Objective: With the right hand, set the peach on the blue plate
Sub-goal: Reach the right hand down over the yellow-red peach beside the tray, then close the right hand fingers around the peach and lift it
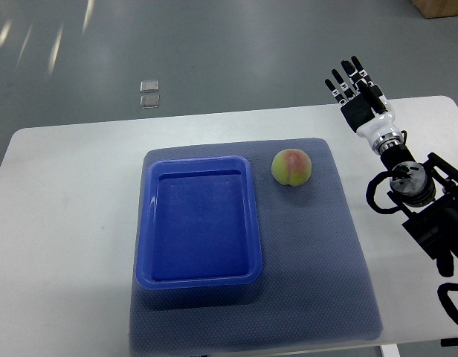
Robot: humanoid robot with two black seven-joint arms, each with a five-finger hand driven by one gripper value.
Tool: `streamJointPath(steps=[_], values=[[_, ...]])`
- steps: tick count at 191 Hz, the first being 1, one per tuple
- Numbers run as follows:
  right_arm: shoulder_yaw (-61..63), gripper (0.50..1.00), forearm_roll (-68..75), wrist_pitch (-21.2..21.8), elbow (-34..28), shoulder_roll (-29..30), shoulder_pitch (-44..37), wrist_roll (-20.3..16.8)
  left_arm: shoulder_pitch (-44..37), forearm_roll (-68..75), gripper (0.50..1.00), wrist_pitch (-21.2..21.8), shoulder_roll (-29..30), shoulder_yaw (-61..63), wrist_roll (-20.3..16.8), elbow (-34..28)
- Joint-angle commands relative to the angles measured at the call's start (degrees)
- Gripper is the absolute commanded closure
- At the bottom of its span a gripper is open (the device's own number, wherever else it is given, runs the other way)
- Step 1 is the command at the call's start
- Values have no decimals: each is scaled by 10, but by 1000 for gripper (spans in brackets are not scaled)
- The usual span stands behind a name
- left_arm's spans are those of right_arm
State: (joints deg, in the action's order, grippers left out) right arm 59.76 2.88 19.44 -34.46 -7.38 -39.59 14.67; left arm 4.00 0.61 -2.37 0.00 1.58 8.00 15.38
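A yellow-green peach (291, 167) with a pink blush lies on the grey mat, just right of the blue plate's far right corner. The blue plate (198, 279) is a rectangular tray with raised walls and nothing inside. My right hand (355, 88) hovers over the table's far right, well right of and beyond the peach, fingers stretched out and holding nothing. Its arm (415, 186) runs in from the right edge. The left arm does not show.
A grey mat (318, 275) covers the middle of the white table (65, 223), under plate and peach. Two small clear squares (149, 93) lie on the floor beyond the table. A brown box corner (441, 7) sits at top right.
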Motion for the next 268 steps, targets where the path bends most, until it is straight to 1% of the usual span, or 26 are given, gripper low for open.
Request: streamJointPath(steps=[1,44,45,59,68,69,77,86,96,97,98,109,118,119,130,142,143,153,167,168,172,186,187,212,260,268], values=[[0,566,-1,0,0,0,0,0,0,0,500,0,0,0,0,0],[-10,568,-17,-2,-1,-1,-6,-3,0,0,500,2,0,0,0,-1],[-30,566,-49,-2,-1,-2,-11,-3,0,0,500,2,0,0,0,-1],[-57,568,-112,-3,-1,-9,-29,-3,0,0,500,2,0,0,0,-1],[-57,568,-112,-3,-1,-9,-29,-3,0,0,500,2,0,0,0,-1],[-78,566,-160,0,-5,-22,-40,-3,0,0,500,2,0,0,0,-1],[-98,568,-205,4,-12,-33,-47,-6,0,1,500,2,0,0,0,-1],[-146,568,-298,-2,-37,-55,-65,-9,0,0,500,1,0,0,0,-1],[-146,568,-299,-2,-37,-55,-65,-9,0,0,500,1,0,0,0,-1],[-196,566,-400,-1,-63,-77,-87,-10,0,0,500,1,0,0,0,-1],[-209,566,-425,0,-70,-83,-92,-10,0,0,500,1,0,0,0,-1],[-262,568,-531,6,-107,-113,-110,-10,0,0,500,0,0,0,0,-1],[-262,568,-531,6,-107,-113,-110,-10,0,0,500,0,0,0,0,-1],[-317,568,-626,9,-144,-141,-133,-10,0,0,500,0,0,0,0,-1],[-368,566,-690,7,-166,-156,-165,-9,0,0,500,0,0,0,0,-1],[-379,568,-694,5,-168,-156,-170,-9,0,0,500,0,0,0,0,-1],[-422,566,-698,1,-169,-159,-197,-9,0,0,500,0,0,0,0,-1],[-459,566,-701,-1,-169,-161,-213,-9,0,0,500,0,0,0,0,-1],[-469,566,-705,-4,-169,-158,-218,-9,0,0,500,0,0,-1,0,-2],[-488,566,-706,-16,-169,-155,-223,-10,0,0,500,0,0,-1,0,-2],[-495,568,-707,-22,-168,-153,-223,-10,0,0,500,0,0,-1,0,-2],[-499,566,-708,-28,-168,-152,-223,-11,0,0,500,0,0,-1,0,-2],[-511,566,-711,-44,-163,-146,-222,-17,0,0,500,0,0,-1,0,-2],[-533,566,-717,-71,-147,-140,-218,-43,0,0,500,0,0,-1,0,-1],[-542,570,-721,-85,-134,-132,-215,-45,0,0,500,1,0,0,0,-1],[-548,581,-722,-91,-134,-134,-211,-45,0,0,500,1,0,0,0,-1]])
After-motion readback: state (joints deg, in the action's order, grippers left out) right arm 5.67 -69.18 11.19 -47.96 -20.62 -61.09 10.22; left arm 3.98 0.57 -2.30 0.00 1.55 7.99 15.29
